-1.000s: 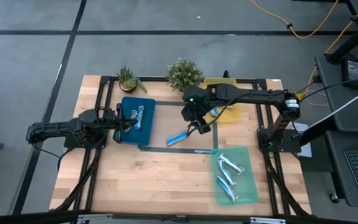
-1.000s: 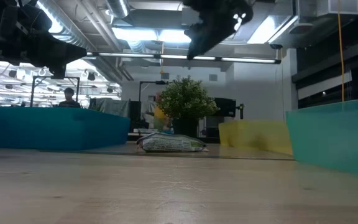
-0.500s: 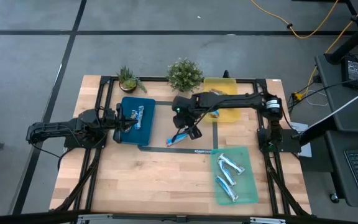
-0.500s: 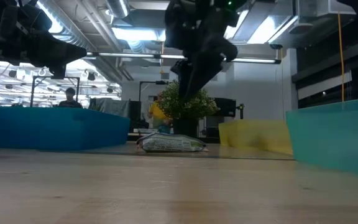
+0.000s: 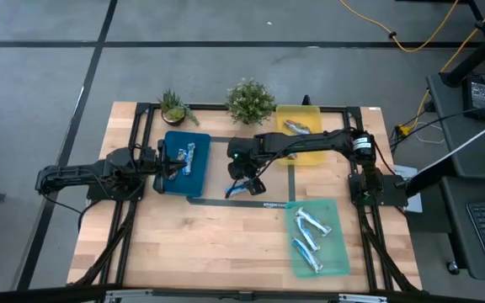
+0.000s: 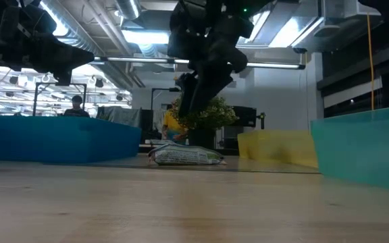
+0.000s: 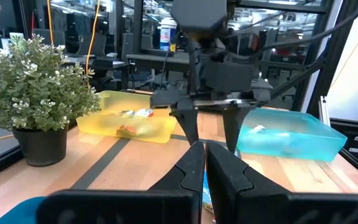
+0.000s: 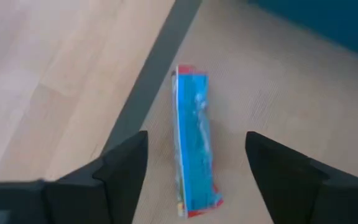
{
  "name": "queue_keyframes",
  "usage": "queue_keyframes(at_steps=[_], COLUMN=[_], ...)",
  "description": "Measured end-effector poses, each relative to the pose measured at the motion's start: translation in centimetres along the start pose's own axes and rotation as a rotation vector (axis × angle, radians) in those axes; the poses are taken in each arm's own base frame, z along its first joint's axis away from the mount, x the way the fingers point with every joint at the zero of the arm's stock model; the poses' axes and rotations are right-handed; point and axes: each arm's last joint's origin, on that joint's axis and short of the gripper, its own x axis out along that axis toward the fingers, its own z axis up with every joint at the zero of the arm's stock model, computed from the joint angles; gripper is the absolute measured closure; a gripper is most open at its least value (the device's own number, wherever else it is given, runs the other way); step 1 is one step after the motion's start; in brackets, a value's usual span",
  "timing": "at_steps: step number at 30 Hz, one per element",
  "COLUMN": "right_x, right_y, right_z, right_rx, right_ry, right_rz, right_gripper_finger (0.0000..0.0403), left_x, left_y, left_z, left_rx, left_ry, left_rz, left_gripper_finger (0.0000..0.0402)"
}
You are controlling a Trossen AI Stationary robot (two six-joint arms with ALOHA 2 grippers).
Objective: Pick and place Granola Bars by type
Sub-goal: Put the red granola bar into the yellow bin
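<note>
A blue granola bar with red ends (image 8: 194, 146) lies flat on the wood next to a dark tape line, also seen in the high view (image 5: 241, 190) and the low view (image 6: 184, 156). My right gripper (image 8: 196, 138) hangs above it, slanting down. It is open, one finger on either side of the bar, touching nothing; from the side it shows as (image 6: 189, 104) and from the front as (image 7: 210, 127). My left gripper (image 7: 204, 163) is shut and waits level over the blue tray (image 5: 185, 153), which holds granola bars.
A yellow tray (image 5: 303, 145) with a bar sits at the far right, and a green tray (image 5: 318, 240) with several silvery bars at the near right. Two potted plants (image 5: 249, 99) (image 5: 175, 106) stand at the far edge. Bare wood lies in the near left.
My right gripper has come down and toward the table's left and near side, from beside the yellow tray to just above the blue bar. The bar has stayed where it was.
</note>
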Motion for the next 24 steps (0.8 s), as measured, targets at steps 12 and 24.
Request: queue_keyframes(at_steps=[12, 24], right_x=[3.7, 7.8], right_y=[-0.5, 0.4], right_z=[-1.2, -1.4], right_rx=[0.079, 0.076], right_ry=[0.089, 0.119], right_rz=[0.003, 0.018], right_gripper_finger=[0.0096, 0.0096], left_x=[0.0, 0.0], left_y=[0.0, 0.0], left_z=[0.0, 0.0], left_rx=[0.0, 0.0], left_ry=[-0.001, 0.0], left_rz=[-0.002, -0.001], left_gripper_finger=[0.0393, 0.039])
